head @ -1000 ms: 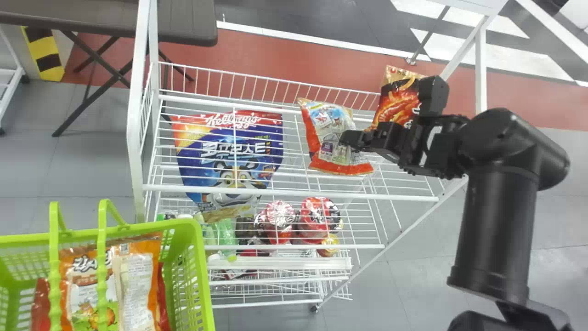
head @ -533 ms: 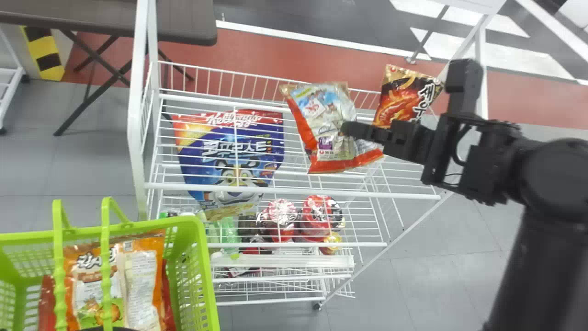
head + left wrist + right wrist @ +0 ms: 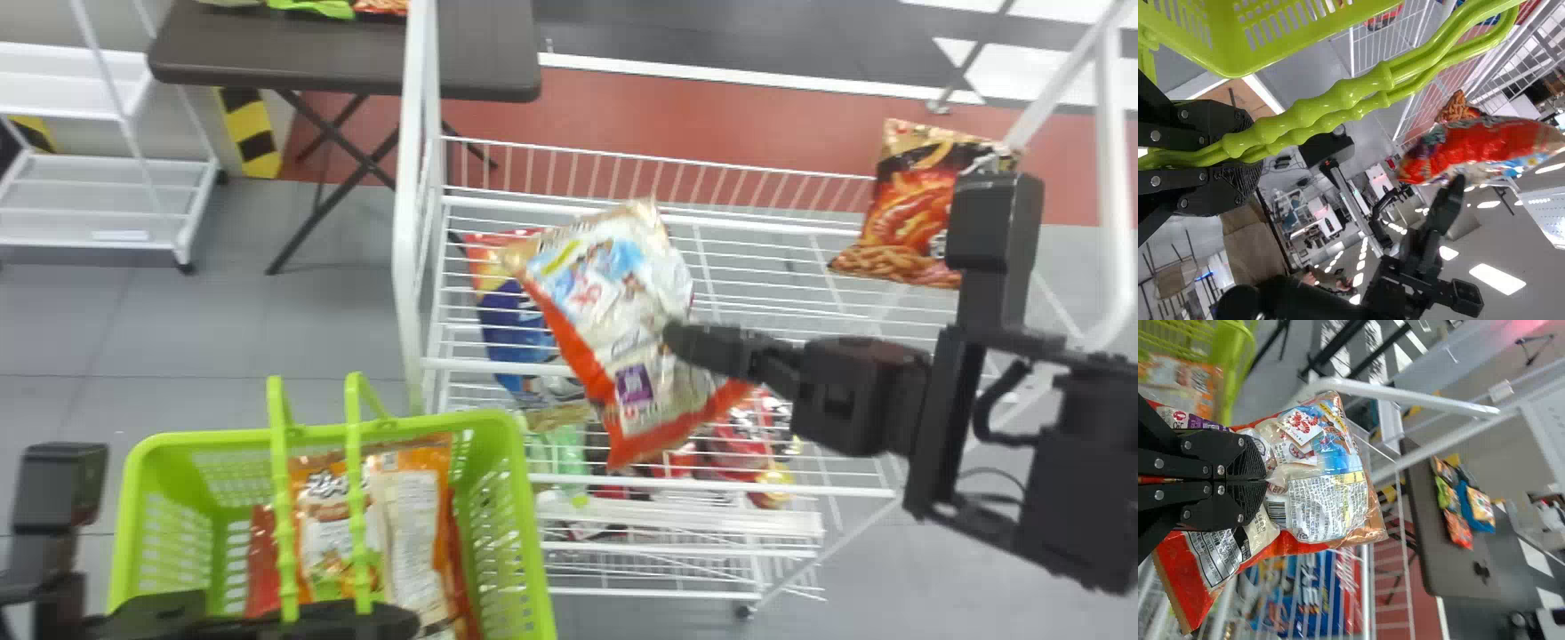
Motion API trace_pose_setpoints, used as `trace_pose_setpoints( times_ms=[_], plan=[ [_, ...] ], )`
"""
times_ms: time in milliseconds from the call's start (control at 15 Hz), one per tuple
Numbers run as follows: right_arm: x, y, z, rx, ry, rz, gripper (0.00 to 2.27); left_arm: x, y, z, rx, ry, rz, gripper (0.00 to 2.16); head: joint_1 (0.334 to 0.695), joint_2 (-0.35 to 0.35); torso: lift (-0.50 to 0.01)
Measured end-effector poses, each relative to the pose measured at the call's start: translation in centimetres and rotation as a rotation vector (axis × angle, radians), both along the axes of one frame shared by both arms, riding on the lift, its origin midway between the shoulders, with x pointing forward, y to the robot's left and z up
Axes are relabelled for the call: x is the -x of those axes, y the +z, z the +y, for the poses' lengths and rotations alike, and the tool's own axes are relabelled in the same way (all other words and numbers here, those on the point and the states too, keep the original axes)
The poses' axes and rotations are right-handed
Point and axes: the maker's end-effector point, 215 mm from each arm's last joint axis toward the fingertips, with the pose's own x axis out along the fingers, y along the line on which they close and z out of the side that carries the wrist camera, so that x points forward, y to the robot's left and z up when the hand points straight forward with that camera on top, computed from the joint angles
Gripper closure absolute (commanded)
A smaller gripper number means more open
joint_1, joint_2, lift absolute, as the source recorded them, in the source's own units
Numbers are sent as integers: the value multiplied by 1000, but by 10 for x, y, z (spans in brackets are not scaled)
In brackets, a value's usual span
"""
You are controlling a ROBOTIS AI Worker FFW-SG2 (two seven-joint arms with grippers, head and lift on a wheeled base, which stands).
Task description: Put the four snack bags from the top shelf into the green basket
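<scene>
Right gripper [image 3: 1265, 481] pinches a bag [image 3: 605, 311] above the shelf's [image 3: 471, 364] front edge, its long axis slanting; the basket [image 3: 213, 438] lies leftward, nearer the left gripper [image 3: 1255, 148], clamped on its handles [image 3: 1338, 99].

A white wire rack [image 3: 702, 484] holds a black-and-orange snack bag [image 3: 916, 204] at two o'clock on its top shelf. A blue cereal bag [image 3: 516, 324] lies beneath the top wires at nine o'clock, red containers [image 3: 742, 440] lower at five. Beyond, at eleven, a dark table [image 3: 347, 67] bears green, blue and orange bags [image 3: 1458, 503].
</scene>
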Motion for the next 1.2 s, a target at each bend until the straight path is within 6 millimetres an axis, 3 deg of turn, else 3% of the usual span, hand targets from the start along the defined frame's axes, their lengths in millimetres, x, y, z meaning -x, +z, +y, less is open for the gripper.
trace_pose_setpoints(
  times_ms=[67, 333, 733, 867, 1000, 1067, 1133, 1200],
  plan=[
    [9, -8, 13, 0, 28, 21, 2260, -5, 1, 1, -1, 4, -9, 2145, 695, -17, 0],
    [38, -48, 63, 40, 131, 107, 2260, -15, 7, 1, 3, 8, -26, 2145, 695, 80, 0],
    [90, -156, 147, 137, 330, 323, 2260, -13, 9, -5, 15, -2, -15, 2145, 695, 261, 0],
    [73, -166, 185, 105, 347, 250, 2260, -12, 9, -6, 17, -2, -8, 2145, 695, 322, 0],
    [44, -161, 218, 56, 330, 125, 2189, -12, 9, -6, 18, -3, -3, 2145, 695, 350, 0],
    [36, -158, 224, 48, 323, 86, 1919, -12, 9, -6, 17, -3, -2, 2145, 695, 350, 0],
    [32, -158, 228, 45, 322, 64, 1079, -11, 8, -5, 16, -2, 0, 2145, 695, 350, 0],
    [32, -159, 226, 49, 324, 63, 36, -11, 8, -4, 15, -1, 1, 2145, 695, 350, 0]
  ],
)
